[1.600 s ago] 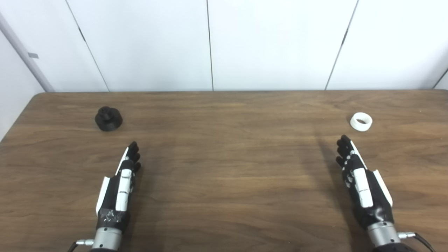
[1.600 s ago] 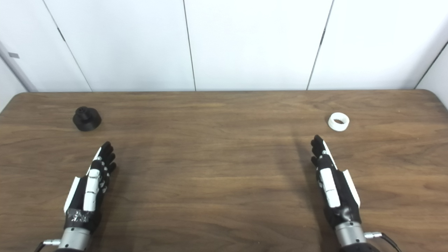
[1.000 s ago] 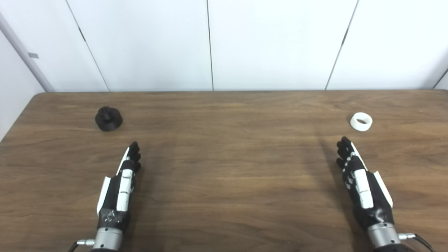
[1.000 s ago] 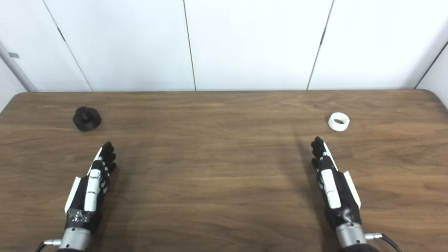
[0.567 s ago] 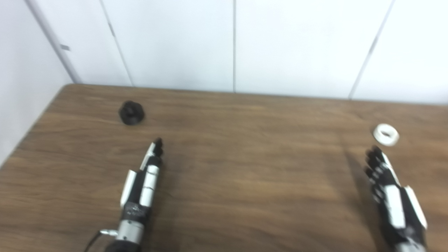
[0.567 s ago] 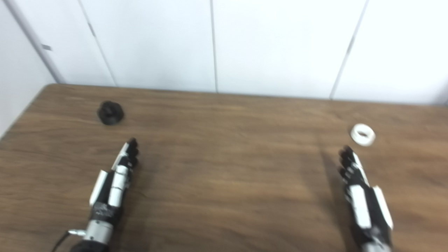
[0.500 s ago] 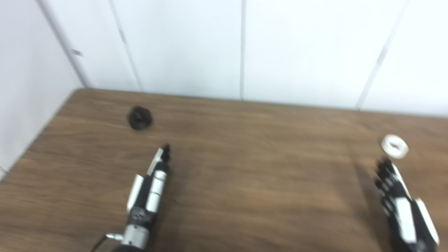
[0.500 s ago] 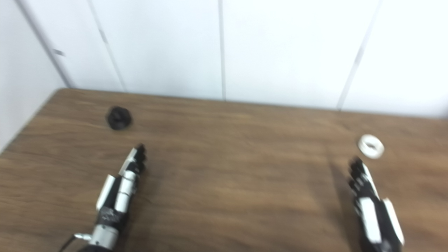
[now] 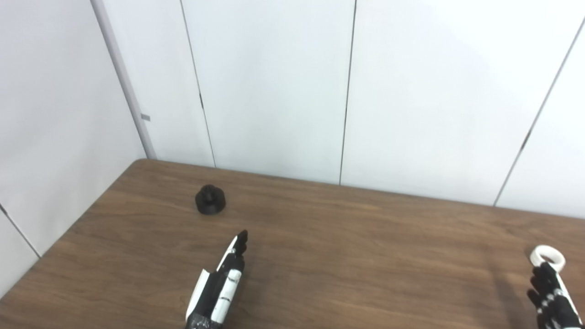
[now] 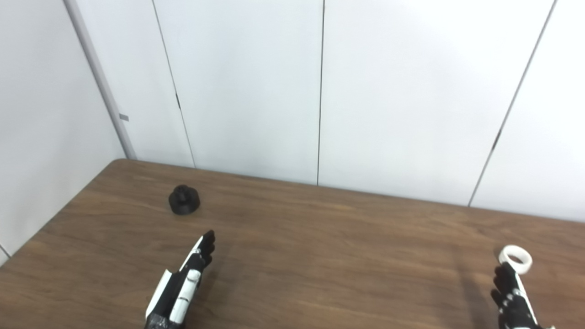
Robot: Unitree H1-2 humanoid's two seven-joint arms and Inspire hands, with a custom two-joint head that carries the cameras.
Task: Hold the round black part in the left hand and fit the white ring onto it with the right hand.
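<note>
Plainly each piece lies just ahead of its own hand: round black part (image 9: 210, 200) beyond the flat, empty left hand (image 9: 219, 290), white ring (image 9: 547, 256) at the empty, spread right hand's (image 9: 550, 298) fingertips.

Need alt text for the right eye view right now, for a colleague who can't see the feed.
Both hands are open and hold nothing: the left hand points toward the round black part on the brown table, and the right hand, cut off at the bottom right corner, sits just short of the white ring. White wall panels fill the upper half.
</note>
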